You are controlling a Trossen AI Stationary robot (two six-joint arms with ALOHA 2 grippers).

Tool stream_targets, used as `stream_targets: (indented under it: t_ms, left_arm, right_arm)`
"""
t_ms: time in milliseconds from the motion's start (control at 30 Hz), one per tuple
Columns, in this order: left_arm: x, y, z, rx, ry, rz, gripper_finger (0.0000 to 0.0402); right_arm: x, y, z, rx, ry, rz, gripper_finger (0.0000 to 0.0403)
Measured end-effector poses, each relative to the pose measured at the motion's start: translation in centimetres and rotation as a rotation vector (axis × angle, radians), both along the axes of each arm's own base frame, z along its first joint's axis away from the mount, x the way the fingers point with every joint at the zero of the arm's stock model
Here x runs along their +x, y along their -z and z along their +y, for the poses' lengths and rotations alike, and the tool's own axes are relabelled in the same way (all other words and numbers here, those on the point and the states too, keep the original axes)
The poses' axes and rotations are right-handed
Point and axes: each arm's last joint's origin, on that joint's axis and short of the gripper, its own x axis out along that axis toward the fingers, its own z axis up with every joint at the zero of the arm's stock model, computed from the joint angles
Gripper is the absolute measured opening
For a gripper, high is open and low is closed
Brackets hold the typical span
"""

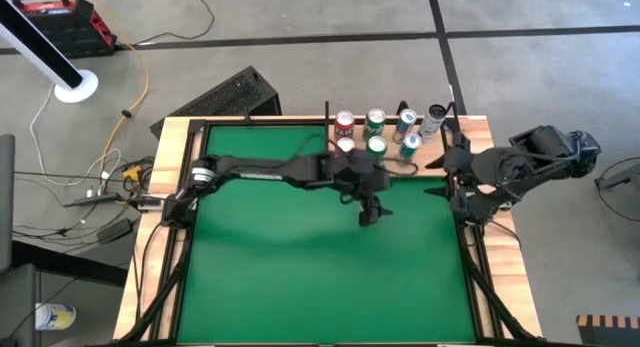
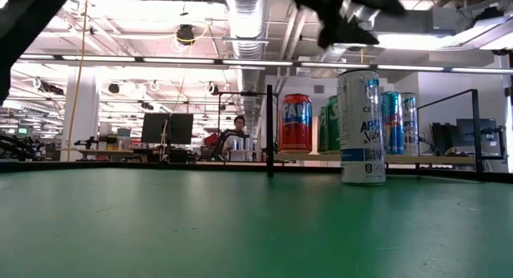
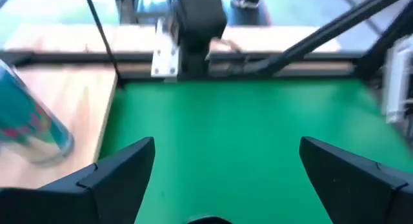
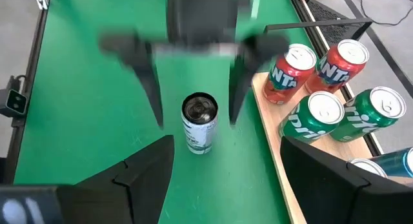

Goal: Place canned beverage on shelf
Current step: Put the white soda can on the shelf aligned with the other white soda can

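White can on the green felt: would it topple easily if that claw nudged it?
Probably. The white can is tall and slim, standing upright on the felt, so a high nudge could tip it, and its round body would then likely roll. Its smooth printed wall looks stiff but perhaps slippery. The left gripper hangs open above it.

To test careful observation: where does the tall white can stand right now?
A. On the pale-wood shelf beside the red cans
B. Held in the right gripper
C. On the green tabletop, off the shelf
C: the tall white can stands on green felt beside the shelf, below the left gripper, whose fingers are spread open.
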Motion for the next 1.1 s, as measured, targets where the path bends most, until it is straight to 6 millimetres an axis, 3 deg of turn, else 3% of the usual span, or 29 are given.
stream_targets:
  t_ms: [200, 367, 467, 600, 733, 933, 1100]
  left_arm:
    - [-5.1, -5.7, 1.3, 0.04, -0.066, 0.038, 0.0369]
    - [-11.0, -8.0, 1.3, 0.135, -0.202, 0.066, 0.0361]
    - [-14.1, -7.3, 1.2, 0.12, -0.264, 0.003, 0.0351]
    - [-18.2, -4.6, 1.0, 0.021, -0.365, -0.134, 0.0338]
    - [-21.5, -2.4, 0.2, -0.091, -0.441, -0.283, 0.0332]
    - [-24.0, -0.5, -0.9, -0.126, -0.54, -0.318, 0.0331]
    - [-24.2, 0.0, -1.2, -0.119, -0.54, -0.301, 0.0331]
  right_arm:
    - [1.2, 0.4, 0.2, -0.02, 0.007, 0.037, 0.0306]
    - [3.4, 1.0, -0.4, -0.017, -0.062, 0.106, 0.0306]
    - [5.5, 1.2, -1.5, 0.012, -0.127, 0.102, 0.0306]
    - [8.8, 2.0, -3.5, 0.021, -0.239, 0.099, 0.0306]
    - [11.8, 3.9, -5.4, 0.07, -0.306, 0.166, 0.0306]
    - [15.8, 7.7, -6.8, 0.113, -0.279, 0.323, 0.0306]
    - [17.3, 10.4, -6.3, 0.146, -0.317, 0.496, 0.0306]
